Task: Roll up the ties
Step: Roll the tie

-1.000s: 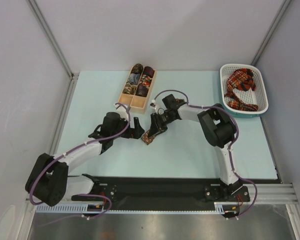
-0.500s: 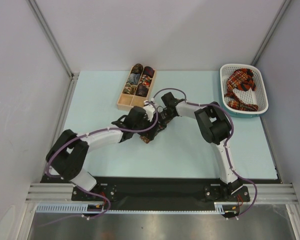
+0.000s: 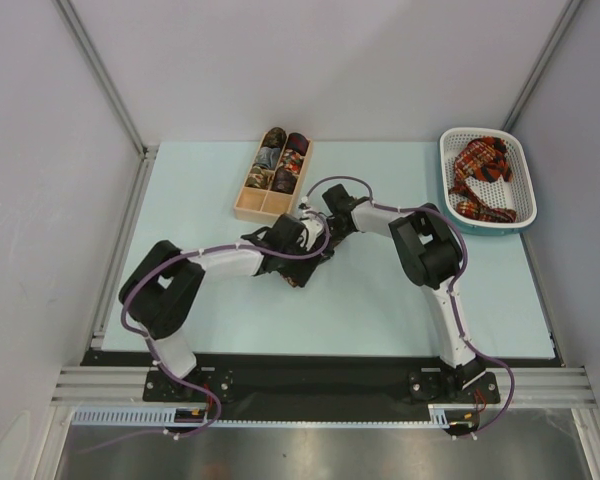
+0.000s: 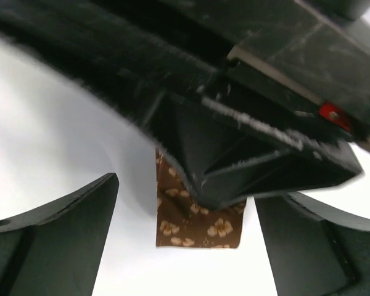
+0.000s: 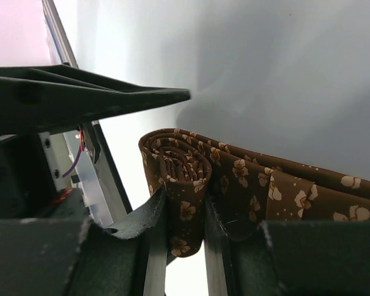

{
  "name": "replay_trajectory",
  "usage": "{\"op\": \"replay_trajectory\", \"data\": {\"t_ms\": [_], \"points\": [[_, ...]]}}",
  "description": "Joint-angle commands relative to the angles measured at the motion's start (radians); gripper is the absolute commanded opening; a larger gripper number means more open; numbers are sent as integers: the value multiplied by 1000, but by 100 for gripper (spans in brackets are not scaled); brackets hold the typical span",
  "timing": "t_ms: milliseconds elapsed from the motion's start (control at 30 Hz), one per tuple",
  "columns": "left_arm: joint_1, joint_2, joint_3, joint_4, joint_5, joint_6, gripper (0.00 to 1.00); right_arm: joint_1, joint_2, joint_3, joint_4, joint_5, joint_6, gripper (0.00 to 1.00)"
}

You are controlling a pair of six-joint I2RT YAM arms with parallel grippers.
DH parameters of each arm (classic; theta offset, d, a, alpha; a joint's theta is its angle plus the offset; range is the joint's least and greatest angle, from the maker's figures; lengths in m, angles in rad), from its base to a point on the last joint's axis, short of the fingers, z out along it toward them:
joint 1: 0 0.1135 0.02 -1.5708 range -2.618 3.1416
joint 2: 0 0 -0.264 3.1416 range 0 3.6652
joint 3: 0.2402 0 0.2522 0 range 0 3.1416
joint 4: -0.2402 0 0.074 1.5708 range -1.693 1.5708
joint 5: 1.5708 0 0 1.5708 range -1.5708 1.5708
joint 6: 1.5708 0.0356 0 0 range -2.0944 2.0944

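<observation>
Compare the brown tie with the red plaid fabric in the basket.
Pattern: the brown tie carries small gold flowers; the red plaid fabric is checked.
Form: the brown tie is partly rolled; the red plaid fabric lies in a loose heap.
Hold: the right tool pinches the brown tie's roll; no tool is near the red plaid fabric.
Both are patterned cloth.

From where I stand, this is a robotics lab test cell. Plain grey wall panels (image 3: 310, 60) close three sides, framed by aluminium posts (image 3: 100, 75). On the pale green table (image 3: 380, 310), the cabled left arm (image 3: 220, 262) and right arm (image 3: 450, 310) are bolted to a black plate (image 3: 320, 375) on metal rails (image 3: 540, 385).
</observation>
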Motion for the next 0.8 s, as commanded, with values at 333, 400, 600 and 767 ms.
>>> {"op": "replay_trajectory", "data": {"t_ms": [333,400,600,767], "points": [[-19,89,103,-94,28,74,64,13,14,-18,-34,70,-15,11],[-22,91,97,-100,26,71,53,10,5,-34,-26,77,-9,14],[-36,103,87,-114,28,63,39,-1,-24,-43,-19,113,9,34],[-36,108,87,-125,25,62,38,-11,-58,-49,-20,145,15,43]]}}
